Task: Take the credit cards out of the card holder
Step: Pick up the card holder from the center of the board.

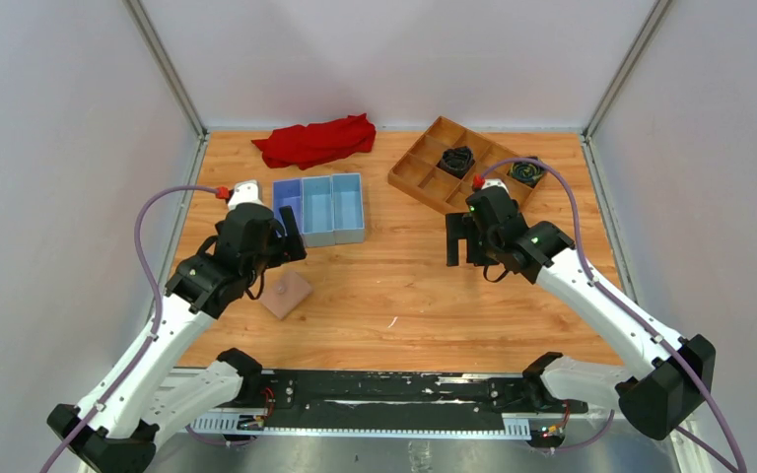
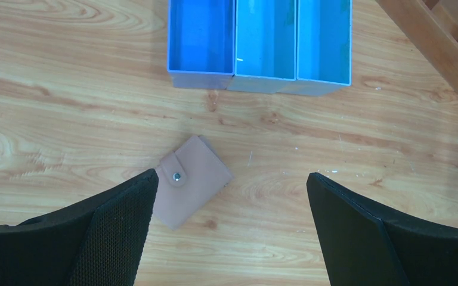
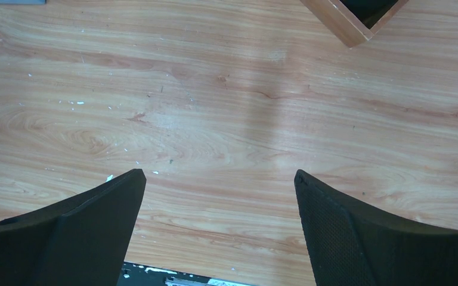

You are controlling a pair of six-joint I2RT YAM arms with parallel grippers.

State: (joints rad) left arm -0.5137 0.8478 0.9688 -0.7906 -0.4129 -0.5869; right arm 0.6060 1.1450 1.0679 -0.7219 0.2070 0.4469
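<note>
My left gripper hangs above the wooden table with its jaws spread wide and nothing between them. Below it, toward my left finger, the tan-pink card holder lies flat and folded shut, snap tab fastened, turned at an angle. It sits apart from the blue three-compartment tray, on the near side. My right gripper is equally wide and empty over bare wood, near a corner of the wooden grid tray.

Both arms — left arm, right arm — have white shells and black joints; a purple cable with a red tip runs along each. Black fingers carry mesh-textured pads.
</note>
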